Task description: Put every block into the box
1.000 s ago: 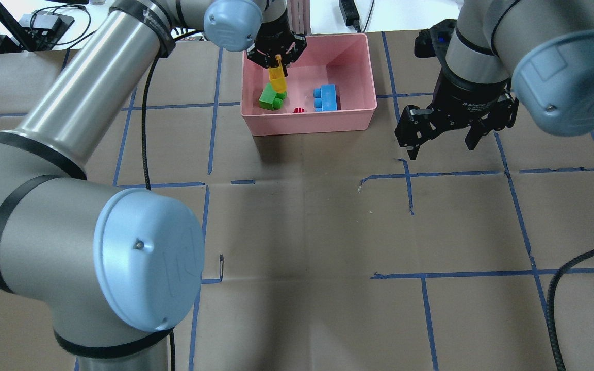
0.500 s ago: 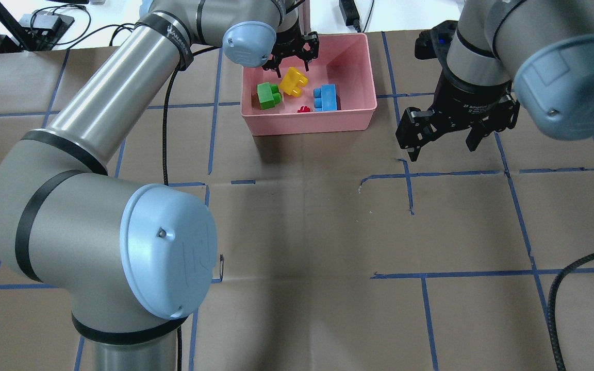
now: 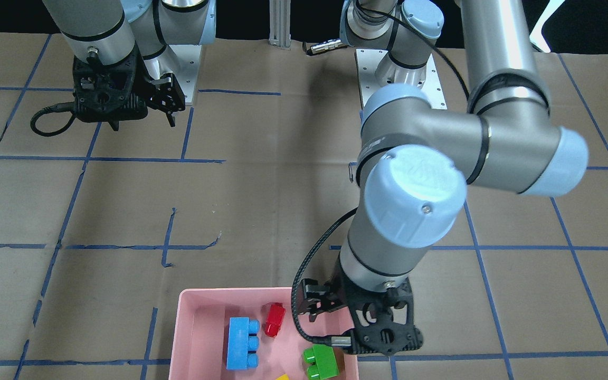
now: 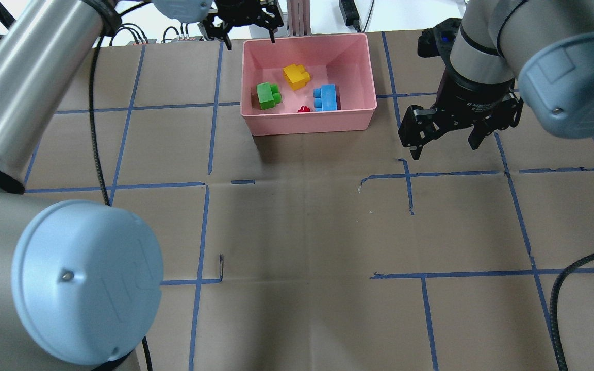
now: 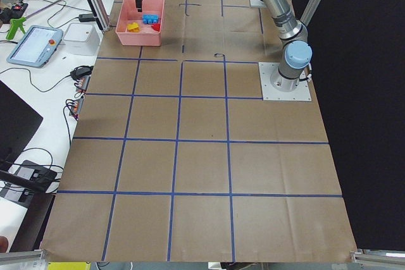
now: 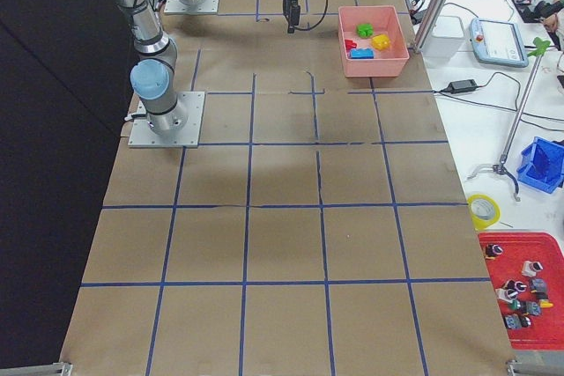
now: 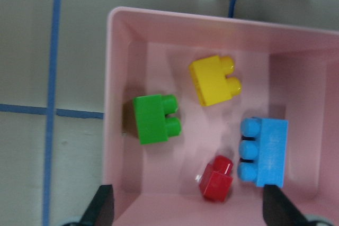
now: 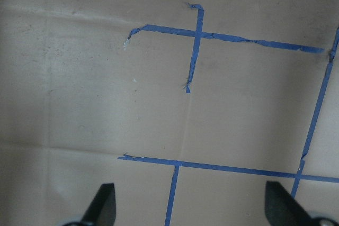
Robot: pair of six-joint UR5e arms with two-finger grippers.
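Observation:
The pink box [image 4: 310, 122] stands at the table's far middle. In it lie the green block [image 4: 267, 96], the yellow block [image 4: 297, 76], the light-blue block [image 4: 326, 97] and the tiny red block [image 4: 304, 109]. All of them also show in the left wrist view: green [image 7: 155, 119], yellow [image 7: 215, 80], light-blue [image 7: 264, 152], red [image 7: 216, 178]. My left gripper [image 4: 248, 36] is open and empty, high over the box's far left corner. My right gripper [image 4: 445, 147] is open and empty above bare paper, to the right of the box.
Brown paper with blue tape lines [image 4: 410, 190] covers the table. A black cable [image 4: 575, 268] curls in at the front right. An aluminium post [image 4: 297, 15] and cabled devices stand just behind the box.
My left gripper let go of the yellow block, which now lies in the box beside the green one. The gripper then rose and drew back to the far left. The right arm stayed put.

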